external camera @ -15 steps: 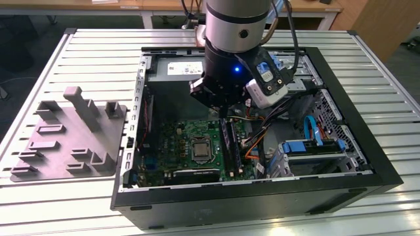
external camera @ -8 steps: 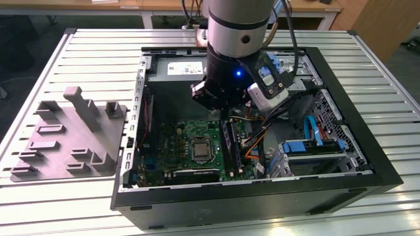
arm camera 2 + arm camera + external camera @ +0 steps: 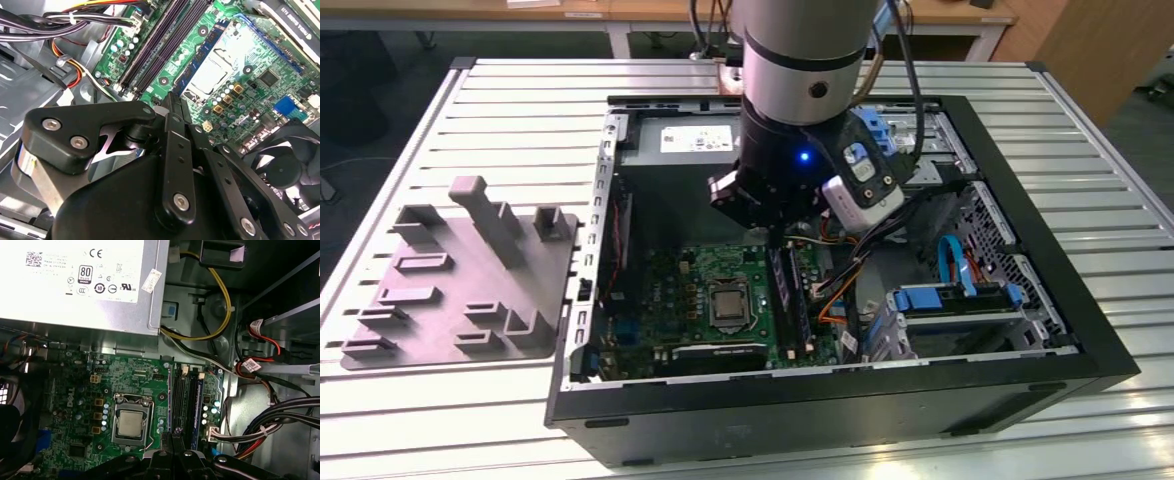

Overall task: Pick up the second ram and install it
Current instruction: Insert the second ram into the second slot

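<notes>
My gripper (image 3: 778, 240) hangs inside the open computer case (image 3: 1067, 340), over the far end of the long black ram slots (image 3: 790, 300) of the green motherboard (image 3: 707, 280). In both wrist views its fingertips (image 3: 171, 100) are pressed together just above the slot ends (image 3: 182, 400), and a ram stick shows between them. A thin blue-green strip (image 3: 199, 400) stands on edge in the slot row nearest the cables. It looks like a seated ram stick.
The grey power-supply box (image 3: 680, 140) fills the far end of the case. Cable bundles (image 3: 260, 430) and a blue-railed drive bay (image 3: 961, 300) crowd the side toward the exterior view's right. A grey parts fixture (image 3: 454, 280) lies on the slatted table, and a black fan (image 3: 290, 165) sits by the processor socket (image 3: 131, 422).
</notes>
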`<state>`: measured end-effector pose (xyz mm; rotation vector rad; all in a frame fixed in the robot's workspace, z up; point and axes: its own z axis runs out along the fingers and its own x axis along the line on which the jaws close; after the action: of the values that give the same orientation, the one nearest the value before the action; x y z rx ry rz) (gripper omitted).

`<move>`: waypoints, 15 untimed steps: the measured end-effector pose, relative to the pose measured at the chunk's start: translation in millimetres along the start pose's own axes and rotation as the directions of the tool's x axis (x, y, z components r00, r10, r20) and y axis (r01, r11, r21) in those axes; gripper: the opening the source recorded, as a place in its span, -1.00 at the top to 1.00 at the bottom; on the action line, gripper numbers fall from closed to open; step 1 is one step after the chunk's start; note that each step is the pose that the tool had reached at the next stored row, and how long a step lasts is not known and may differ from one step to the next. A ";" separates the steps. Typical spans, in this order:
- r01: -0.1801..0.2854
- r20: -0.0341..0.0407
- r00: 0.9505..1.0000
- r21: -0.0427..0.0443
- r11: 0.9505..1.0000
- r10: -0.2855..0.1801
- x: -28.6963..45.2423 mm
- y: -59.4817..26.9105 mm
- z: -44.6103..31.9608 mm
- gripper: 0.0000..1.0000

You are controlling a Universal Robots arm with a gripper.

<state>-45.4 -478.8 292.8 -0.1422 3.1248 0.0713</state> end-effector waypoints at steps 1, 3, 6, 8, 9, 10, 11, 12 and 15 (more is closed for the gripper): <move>-0.005 0.000 1.000 0.000 1.000 0.005 -0.1 0.0 0.4 0.77; -0.017 0.001 1.000 0.000 1.000 0.017 -0.2 -0.1 1.3 0.77; -0.025 0.001 1.000 0.000 1.000 0.025 -0.2 -0.2 2.9 0.77; -0.026 0.001 1.000 0.000 1.000 0.026 -0.2 -0.2 4.7 0.77; -0.025 0.001 1.000 0.000 1.000 0.025 -0.2 -0.2 5.6 0.77; -0.024 0.001 1.000 0.000 1.000 0.024 -0.2 -0.2 6.4 0.77; -0.023 0.001 1.000 0.000 1.000 0.023 -0.2 -0.3 6.9 0.77; -0.022 0.001 1.000 0.000 1.000 0.022 -0.1 -0.3 7.4 0.77; -0.015 0.001 1.000 0.000 1.000 0.015 -0.3 -0.4 9.2 0.77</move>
<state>-45.0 -478.7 283.6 -0.1188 3.1254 0.0712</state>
